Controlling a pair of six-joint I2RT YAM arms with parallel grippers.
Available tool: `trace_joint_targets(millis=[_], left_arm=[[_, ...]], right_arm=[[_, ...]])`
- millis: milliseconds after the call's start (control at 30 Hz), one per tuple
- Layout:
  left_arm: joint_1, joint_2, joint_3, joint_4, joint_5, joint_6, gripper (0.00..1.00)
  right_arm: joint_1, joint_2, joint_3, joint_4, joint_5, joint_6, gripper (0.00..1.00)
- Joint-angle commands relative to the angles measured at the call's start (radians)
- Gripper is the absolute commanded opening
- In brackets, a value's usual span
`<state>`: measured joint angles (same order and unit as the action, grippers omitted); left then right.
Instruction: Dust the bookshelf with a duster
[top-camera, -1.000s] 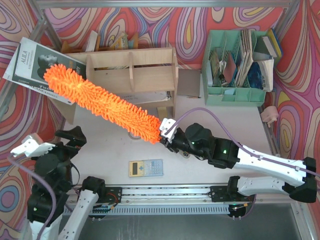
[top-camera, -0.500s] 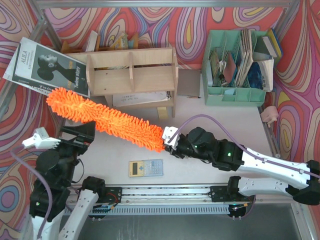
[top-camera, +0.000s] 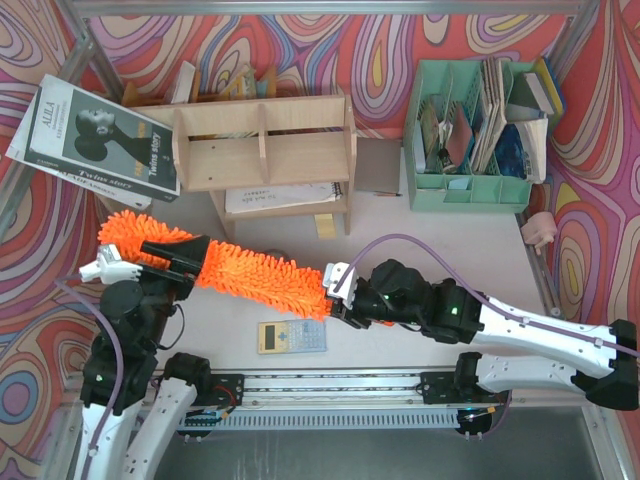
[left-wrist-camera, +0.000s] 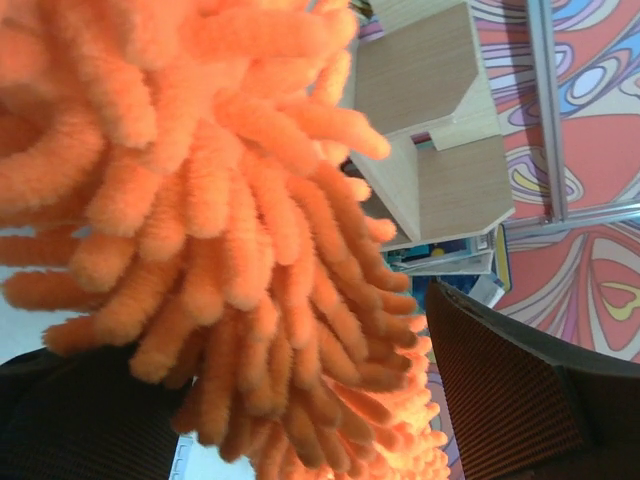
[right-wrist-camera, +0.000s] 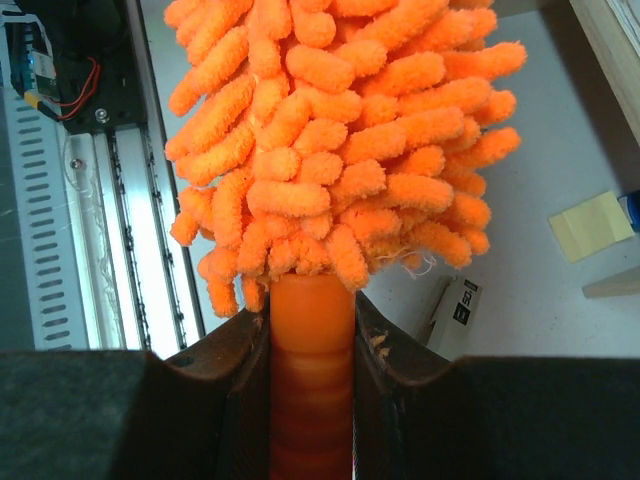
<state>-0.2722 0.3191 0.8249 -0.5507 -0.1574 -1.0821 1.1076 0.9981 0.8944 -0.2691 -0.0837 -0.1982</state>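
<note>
The long orange duster (top-camera: 255, 275) lies slantwise in front of the plywood bookshelf (top-camera: 265, 145) and does not touch it. My right gripper (top-camera: 335, 290) is shut on the duster's short orange handle (right-wrist-camera: 312, 330), and the fluffy head (right-wrist-camera: 330, 120) fans out beyond its fingers. My left gripper (top-camera: 185, 265) straddles the far part of the head. Its jaws stand wide, one on each side of the noodles (left-wrist-camera: 200, 150). The noodles brush one finger (left-wrist-camera: 510, 390). In the left wrist view the bookshelf (left-wrist-camera: 430, 100) shows behind the duster.
A yellow and pale blue calculator (top-camera: 291, 336) lies near the front rail, just under the duster. A book (top-camera: 95, 135) leans left of the shelf, and papers (top-camera: 275, 197) lie beneath it. A mint-green file organiser (top-camera: 470, 185) stands at the back right. A small box (top-camera: 325, 225) sits by the shelf's right leg.
The right arm swung the duster down and toward the front, away from the book and shelf. The left arm moved across to the head, and its jaws now straddle it and have narrowed a little.
</note>
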Motion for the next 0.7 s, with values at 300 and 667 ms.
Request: trace_joint_targets(millis=[300, 667], left_arm=[[0.005, -0.141, -0.171, -0.133, -0.149, -0.154, 0.46], [0.005, -0.254, -0.274, -0.233, -0.309, -0.317, 0.08]], right_arm=[[0.001, 0.077, -0.005, 0.066, -0.038, 0.027, 0.00], [0.002, 0.190, -0.020, 0.146, 0.019, 0.080, 0.13]])
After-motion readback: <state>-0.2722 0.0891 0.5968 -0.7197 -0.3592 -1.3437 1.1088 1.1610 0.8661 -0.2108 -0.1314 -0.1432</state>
